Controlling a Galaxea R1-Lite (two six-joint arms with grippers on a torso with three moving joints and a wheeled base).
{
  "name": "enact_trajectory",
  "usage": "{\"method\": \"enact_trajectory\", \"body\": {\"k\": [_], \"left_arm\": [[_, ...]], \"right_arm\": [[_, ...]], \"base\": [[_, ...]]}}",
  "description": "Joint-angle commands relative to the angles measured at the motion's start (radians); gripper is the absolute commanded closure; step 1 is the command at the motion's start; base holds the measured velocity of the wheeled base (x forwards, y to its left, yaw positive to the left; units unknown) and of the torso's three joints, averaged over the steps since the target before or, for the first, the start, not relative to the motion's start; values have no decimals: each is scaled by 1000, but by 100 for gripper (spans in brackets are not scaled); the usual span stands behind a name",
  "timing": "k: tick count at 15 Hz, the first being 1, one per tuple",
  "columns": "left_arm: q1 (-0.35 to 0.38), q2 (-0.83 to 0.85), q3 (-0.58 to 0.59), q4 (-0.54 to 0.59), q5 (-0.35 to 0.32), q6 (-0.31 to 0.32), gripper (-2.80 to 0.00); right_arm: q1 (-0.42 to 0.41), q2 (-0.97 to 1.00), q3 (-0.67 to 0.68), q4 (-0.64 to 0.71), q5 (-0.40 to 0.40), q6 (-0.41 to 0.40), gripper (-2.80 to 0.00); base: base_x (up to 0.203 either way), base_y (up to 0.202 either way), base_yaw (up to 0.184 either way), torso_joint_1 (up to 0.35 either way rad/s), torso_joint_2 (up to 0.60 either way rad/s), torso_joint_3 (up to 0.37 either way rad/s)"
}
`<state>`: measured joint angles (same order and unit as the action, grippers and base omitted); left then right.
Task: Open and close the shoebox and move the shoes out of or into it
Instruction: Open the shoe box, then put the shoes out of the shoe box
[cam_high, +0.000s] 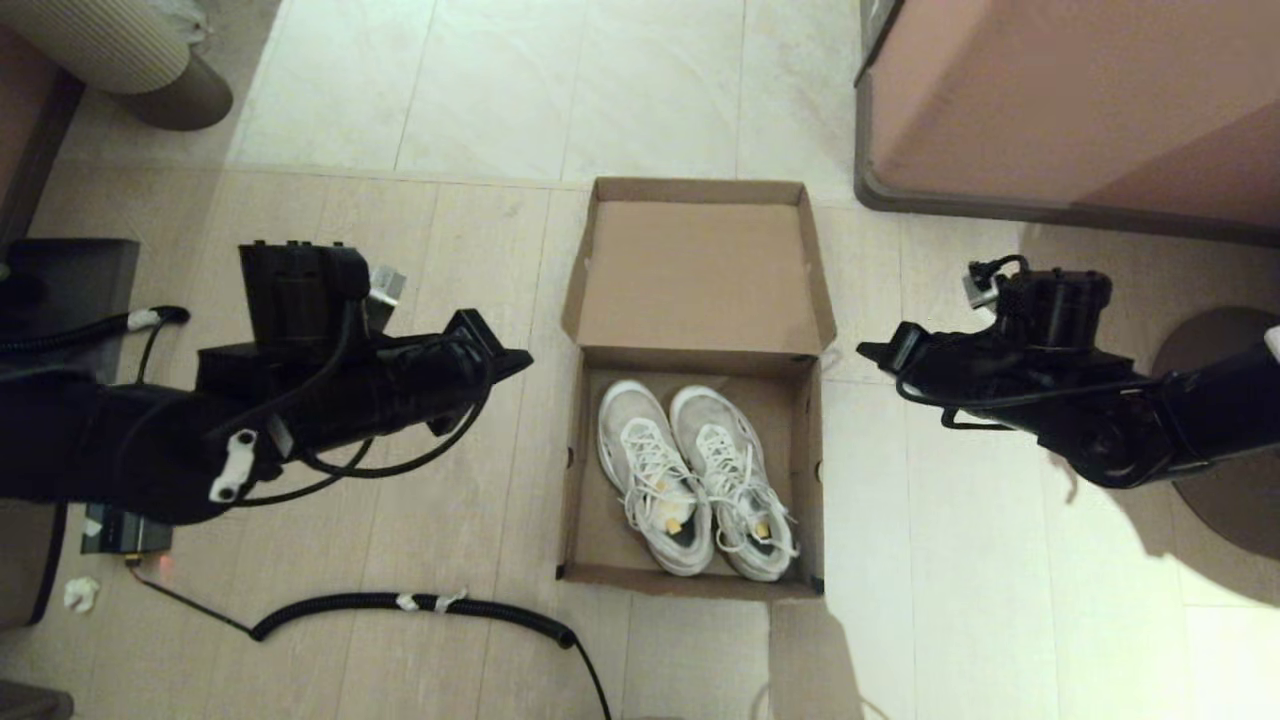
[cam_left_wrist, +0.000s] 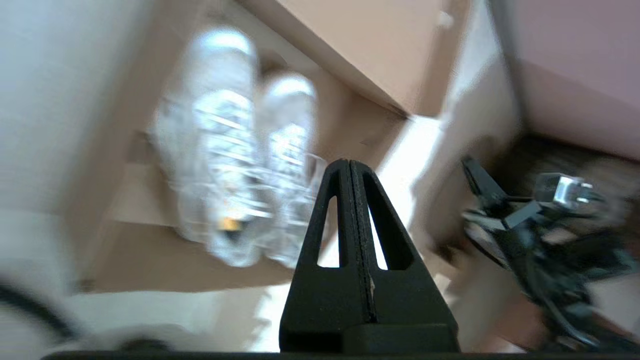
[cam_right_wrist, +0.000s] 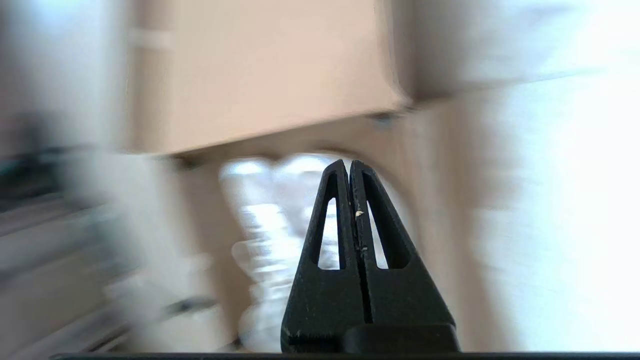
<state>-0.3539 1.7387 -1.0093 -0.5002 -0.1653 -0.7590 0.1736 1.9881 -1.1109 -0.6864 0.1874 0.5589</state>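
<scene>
The brown cardboard shoebox (cam_high: 585, 440) stands open on the floor, its hinged lid (cam_high: 697, 275) folded back away from me. Inside lie the two white lace-up sneakers (cam_high: 695, 478) side by side, toes toward the lid. My left gripper (cam_high: 522, 358) hovers to the left of the box, shut and empty, pointing at it. On the box's right my right gripper (cam_high: 866, 350) is also shut with nothing in it. The left wrist view shows the sneakers (cam_left_wrist: 235, 165) beyond the shut gripper (cam_left_wrist: 349, 162). In the right wrist view the sneakers (cam_right_wrist: 270, 220) sit behind the shut gripper (cam_right_wrist: 348, 163).
A large pinkish-brown furniture block (cam_high: 1070, 110) stands at the back right. A black coiled cable (cam_high: 420, 605) lies on the floor in front of the box's left side. A dark block (cam_high: 60, 300) sits at the left, and a round ribbed object (cam_high: 140, 55) at the back left.
</scene>
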Motion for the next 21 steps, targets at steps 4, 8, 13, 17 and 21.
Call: {"method": "enact_trajectory", "body": {"k": [4,8,13,17,21], "left_arm": [[189,-327,260,-2,67,133,0],[487,-428,431,-12,53,154,0],[542,-454,498,-18,44,181,0],[543,-524,529,-14,41,180,0],[543,-507,522,-20,37,178,0]], "right_arm": [[335,-129,51,279,-362,-123,0],[394,-37,76,275,-373,-213,0],[450,86,212,30,-422,-248,-280],[551,168,266,-62,-560,-247,-280],[565,297,179,-67,-638,-256,-280]], "base": [[0,0,0,0,0,0],[0,0,0,0,0,0],[0,0,0,0,0,0],[0,0,0,0,0,0],[0,0,0,0,0,0]]}}
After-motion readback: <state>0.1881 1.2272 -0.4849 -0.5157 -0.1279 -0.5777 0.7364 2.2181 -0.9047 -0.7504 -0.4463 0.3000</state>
